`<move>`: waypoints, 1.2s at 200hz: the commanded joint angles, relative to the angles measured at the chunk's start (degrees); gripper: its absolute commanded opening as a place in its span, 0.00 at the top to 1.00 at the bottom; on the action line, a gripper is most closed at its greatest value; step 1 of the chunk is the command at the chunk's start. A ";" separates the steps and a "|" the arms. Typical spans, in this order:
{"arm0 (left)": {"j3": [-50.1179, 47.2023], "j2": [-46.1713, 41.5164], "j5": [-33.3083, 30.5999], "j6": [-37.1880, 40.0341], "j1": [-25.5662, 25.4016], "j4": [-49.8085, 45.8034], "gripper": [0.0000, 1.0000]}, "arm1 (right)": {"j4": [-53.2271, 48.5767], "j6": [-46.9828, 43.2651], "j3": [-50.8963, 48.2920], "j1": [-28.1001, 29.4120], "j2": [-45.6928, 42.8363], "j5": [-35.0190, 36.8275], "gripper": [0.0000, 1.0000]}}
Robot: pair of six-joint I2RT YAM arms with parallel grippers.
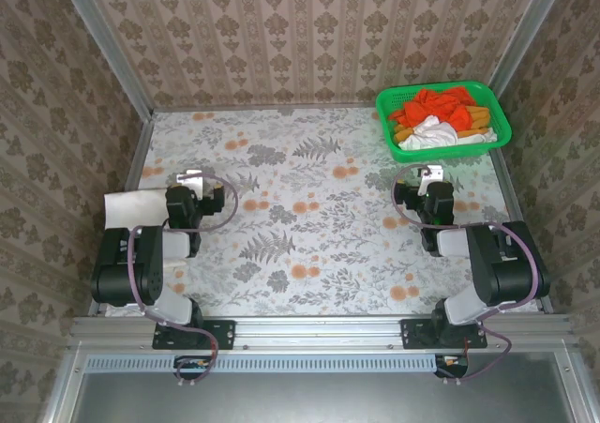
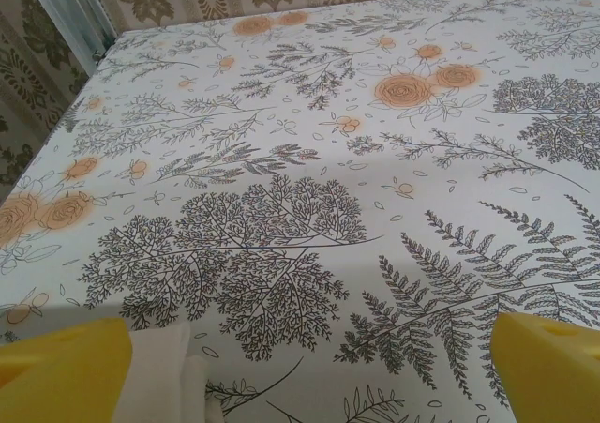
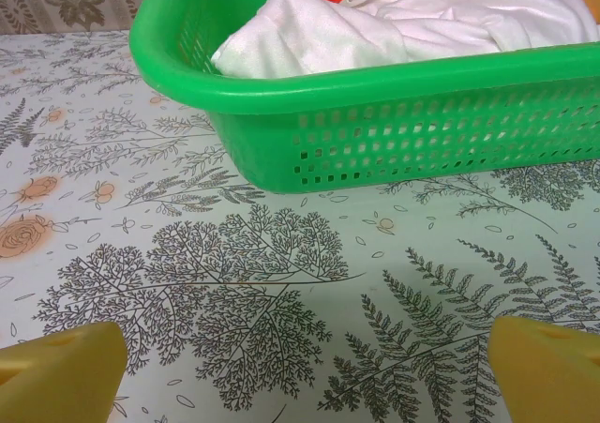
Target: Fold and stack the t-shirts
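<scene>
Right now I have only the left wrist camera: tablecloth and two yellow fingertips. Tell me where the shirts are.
Observer: Heaped in the green basket at the far right corner of the table: red-orange shirts with a white shirt at the near side.
Operator: Report the right gripper.
Observer: The right gripper is open and empty, facing the basket's near wall with bare table between them.
Operator: Now tell me what lies beside my arm.
Observer: A flat white rectangle, possibly a folded shirt, lies at the table's left edge, next to the left arm.
</scene>
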 commanded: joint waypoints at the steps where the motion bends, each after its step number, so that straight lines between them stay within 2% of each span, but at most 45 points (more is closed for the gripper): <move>1: 1.31 0.26 0.43 -0.27 0.11 -0.16 0.00 | 1.04 -0.41 0.76 0.26 0.15 1.34 0.00; 178: 1.49 0.21 1.58 -0.71 0.83 -0.48 0.00 | 0.88 -0.17 0.73 -0.30 0.01 0.00 0.00; 240: 1.74 -6.49 0.61 0.87 -0.63 -6.29 0.00 | -9.75 -0.24 3.15 -0.20 -7.46 -0.25 0.00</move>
